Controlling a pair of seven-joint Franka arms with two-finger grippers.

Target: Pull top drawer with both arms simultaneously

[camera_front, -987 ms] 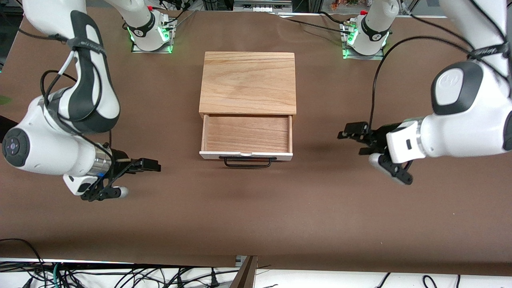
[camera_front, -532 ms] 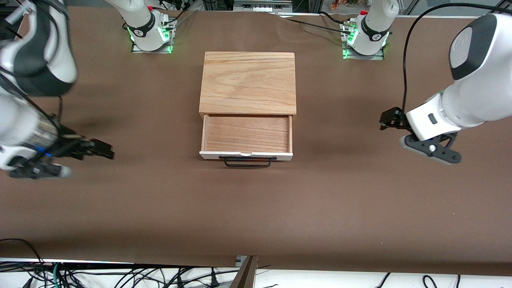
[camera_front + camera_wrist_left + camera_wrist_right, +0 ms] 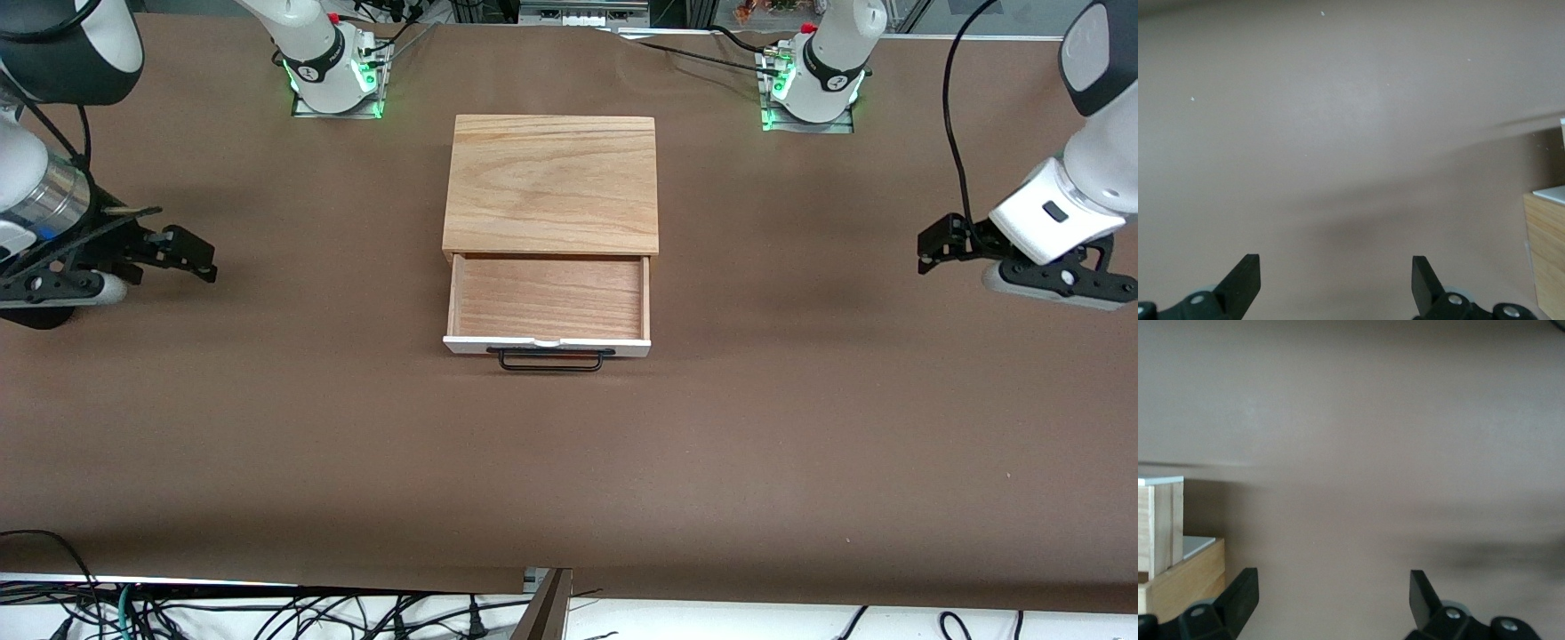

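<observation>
The top drawer (image 3: 547, 346) stands pulled out of the cabinet (image 3: 551, 182), its light-wood inside empty. Its black bar handle (image 3: 551, 359) faces the front camera, and nothing touches it. My right gripper (image 3: 182, 258) is open and empty over the bare table toward the right arm's end. My left gripper (image 3: 938, 249) is open and empty over the table toward the left arm's end. In the left wrist view the open gripper (image 3: 1336, 283) holds nothing, and a corner of the cabinet (image 3: 1546, 253) shows. In the right wrist view the open gripper (image 3: 1333, 600) holds nothing, beside light wood of the cabinet (image 3: 1185, 577).
Brown table cover (image 3: 569, 462) spreads all round the cabinet. The arms' bases (image 3: 333, 71) (image 3: 813, 80) stand at the table's edge farthest from the front camera. Loose cables (image 3: 178, 613) hang below the table's near edge.
Both grippers have swung outward from beside the drawer toward their ends of the table and a little toward the bases. The drawer has not moved.
</observation>
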